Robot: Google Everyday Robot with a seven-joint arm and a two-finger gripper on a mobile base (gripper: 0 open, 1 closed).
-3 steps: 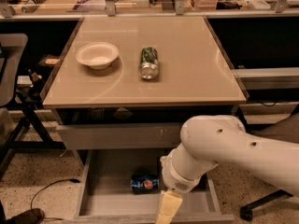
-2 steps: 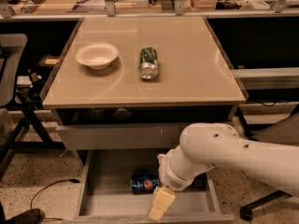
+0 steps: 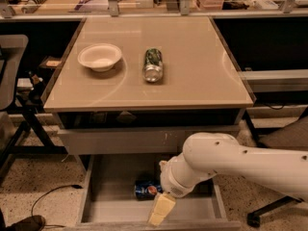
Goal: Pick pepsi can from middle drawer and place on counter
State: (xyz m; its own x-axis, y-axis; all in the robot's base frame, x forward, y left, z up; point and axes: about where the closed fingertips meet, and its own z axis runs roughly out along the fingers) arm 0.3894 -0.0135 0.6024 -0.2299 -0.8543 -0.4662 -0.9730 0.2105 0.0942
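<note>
On the left of the counter (image 3: 192, 76) sits a white bowl (image 3: 99, 57), and just right of it a green can (image 3: 153, 65) lies on its side; neither is mine to move. Below, the drawer (image 3: 103, 211) stands pulled out, so that part is done. The pepsi can (image 3: 147, 190) lies on its side on the drawer floor, around the middle. My gripper (image 3: 161, 210) hangs inside the drawer just right of the can and in front of it. It is near the can, but I judge not around it, and whether it is spread or closed up I cannot tell. My arm (image 3: 231, 160) reaches in from the right. As I read it, nothing is grasped yet. The grab, the lift out and the setting down on the counter are all left to do.
</note>
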